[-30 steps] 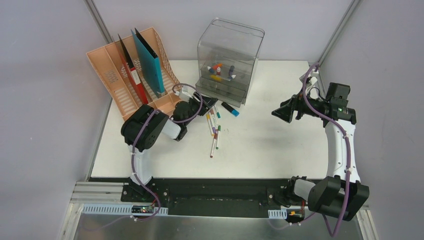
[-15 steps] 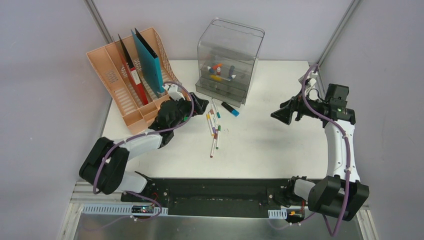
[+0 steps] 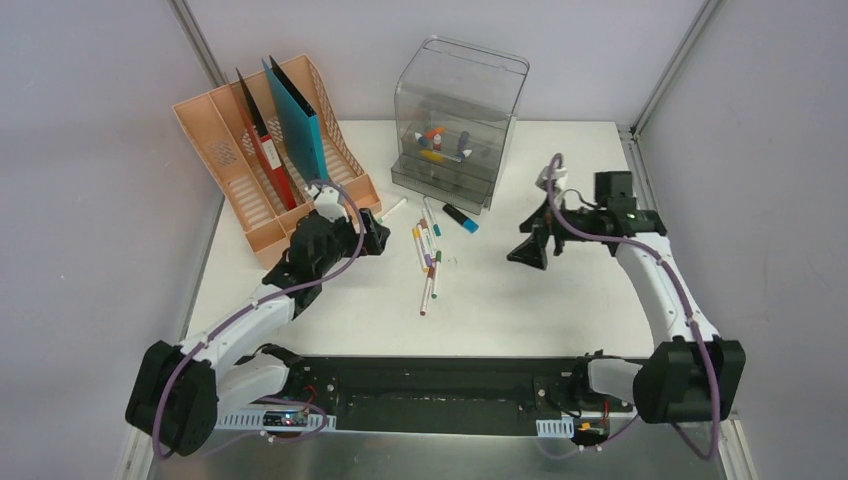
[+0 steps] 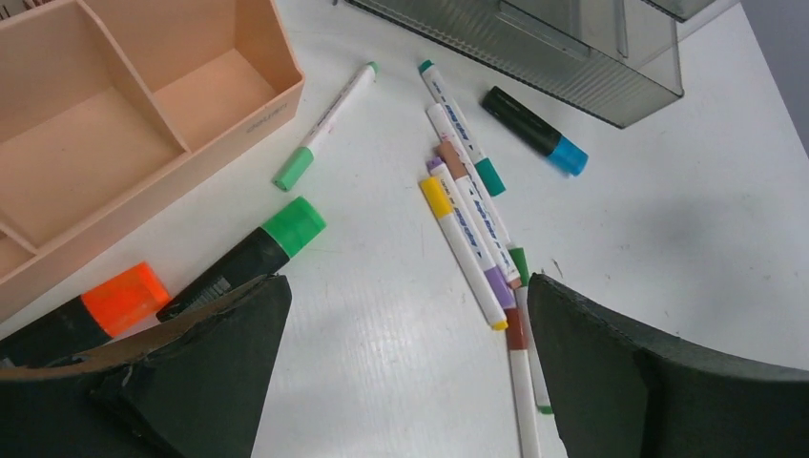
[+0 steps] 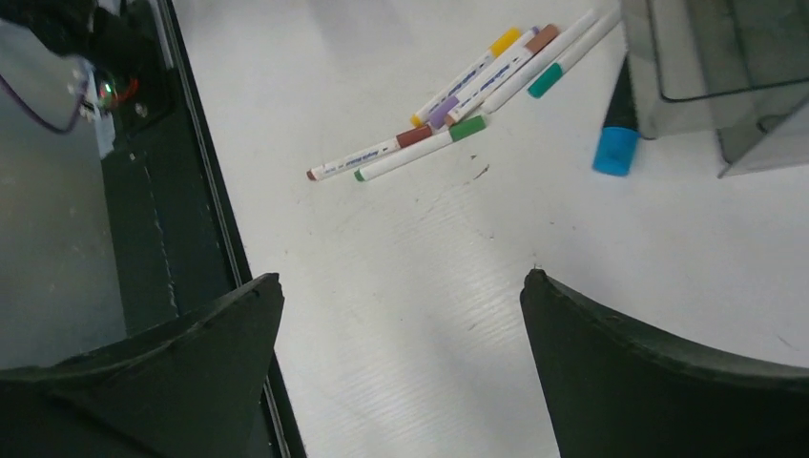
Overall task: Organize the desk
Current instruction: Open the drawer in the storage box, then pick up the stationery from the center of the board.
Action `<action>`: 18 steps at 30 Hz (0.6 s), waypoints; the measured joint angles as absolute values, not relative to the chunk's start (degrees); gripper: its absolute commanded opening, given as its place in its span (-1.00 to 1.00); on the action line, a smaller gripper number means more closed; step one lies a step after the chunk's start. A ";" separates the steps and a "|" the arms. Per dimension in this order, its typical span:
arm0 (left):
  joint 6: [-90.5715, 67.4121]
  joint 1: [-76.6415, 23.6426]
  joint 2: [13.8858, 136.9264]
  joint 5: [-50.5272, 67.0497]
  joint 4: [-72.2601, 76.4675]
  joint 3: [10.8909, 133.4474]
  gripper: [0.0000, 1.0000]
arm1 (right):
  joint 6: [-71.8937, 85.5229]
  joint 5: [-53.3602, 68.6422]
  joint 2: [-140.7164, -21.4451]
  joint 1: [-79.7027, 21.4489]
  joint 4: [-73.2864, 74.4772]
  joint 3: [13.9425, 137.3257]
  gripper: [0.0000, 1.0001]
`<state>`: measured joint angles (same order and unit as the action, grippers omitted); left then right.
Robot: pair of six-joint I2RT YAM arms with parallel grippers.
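**Operator:** Report the work surface and both claws.

**Technician:** The desk (image 3: 560, 310) fills the middle of the top view, with its black rail at 6 o'clock. The left claw (image 4: 405, 286) has its jaws spread wide and holds nothing. It hovers at 9 o'clock of the loose pens (image 3: 428, 258). The right claw (image 5: 401, 279) is equally wide and empty, above bare desk at 3 o'clock of the same pens.

**Operator:** Which step is in hand?

**Technician:** By my reading, choosing a pick, since nothing is gripped. A green-capped marker (image 4: 253, 258) and an orange-capped marker (image 4: 105, 301) lie just below the left claw, at the foot of the file rack (image 3: 240, 150), which stands at 10 o'clock. Farther out, a blue-capped marker (image 4: 534, 131) lies just beside the drawer box (image 3: 455, 110) at 12 o'clock.

**Operator:** What does the next move require?

**Technician:** Probably this:
1. Lower one claw over a single item with the jaws across its barrel.
2. Close the jaws.
3. Lift.

The pens lie touching and crossed, so an outlying one is the safer first pick. Whether it belongs in the rack or the box cannot be told.
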<state>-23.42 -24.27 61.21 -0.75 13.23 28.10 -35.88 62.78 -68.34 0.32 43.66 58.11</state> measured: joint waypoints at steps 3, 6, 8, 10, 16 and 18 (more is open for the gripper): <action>-22.65 -24.27 55.81 0.14 8.54 28.18 0.98 | -37.89 55.33 -72.47 -9.63 44.10 60.34 0.90; -22.76 -24.45 51.35 0.36 5.61 28.23 0.98 | -39.57 46.92 -77.60 -18.87 44.10 64.18 0.80; -22.96 -24.45 49.80 0.62 5.50 28.12 0.98 | -40.38 40.95 -81.78 -24.53 43.68 67.13 0.72; -22.94 -24.64 49.60 0.49 5.30 28.05 0.98 | -40.38 35.11 -85.93 -29.23 43.03 69.71 0.66; -22.28 -24.80 50.72 -1.10 2.96 27.22 0.98 | -36.49 18.26 -98.67 -37.80 38.87 75.96 0.56; -21.56 -24.80 50.74 -1.89 2.42 27.09 0.98 | -34.06 12.34 -102.26 -39.00 36.97 77.43 0.54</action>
<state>-21.56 -24.80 50.74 -1.89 2.42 27.09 -34.06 12.34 -102.26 -39.00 36.97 77.43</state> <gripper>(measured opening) 0.992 0.783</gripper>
